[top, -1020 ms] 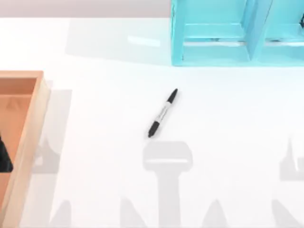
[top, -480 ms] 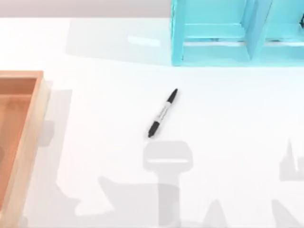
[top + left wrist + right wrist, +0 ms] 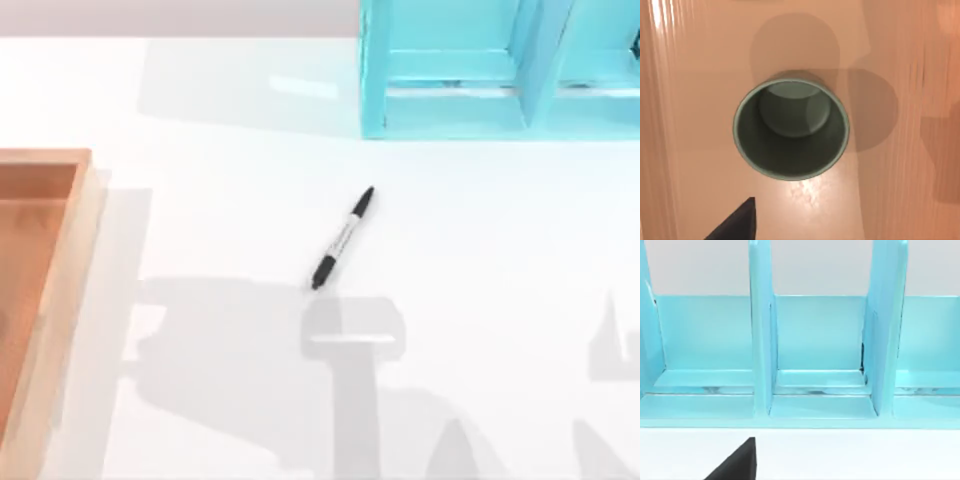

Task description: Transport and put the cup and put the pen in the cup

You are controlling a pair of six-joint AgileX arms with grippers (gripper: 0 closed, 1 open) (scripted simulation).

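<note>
The cup (image 3: 791,129) is a dark grey-green cylinder standing upright on the floor of a wooden tray (image 3: 690,150). The left wrist view looks straight down into its empty inside. A dark part of my left gripper (image 3: 737,225) shows beside the cup, apart from its rim. The pen (image 3: 342,238) is a slim black marker with a pale band. It lies slantwise on the white table near the middle, away from both arms. In the right wrist view a dark part of my right gripper (image 3: 737,462) hangs over the white table, facing a cyan shelf.
The wooden tray (image 3: 75,250) runs along the table's left edge. A cyan shelf unit (image 3: 450,110) with upright dividers (image 3: 762,340) stands at the back right. Broad arm shadows lie on the table's near half, below the pen.
A dark shape at the tray's left edge a second ago has gone from the top view. A large shadow has spread rightward over the table's near left. The pen has not moved.
</note>
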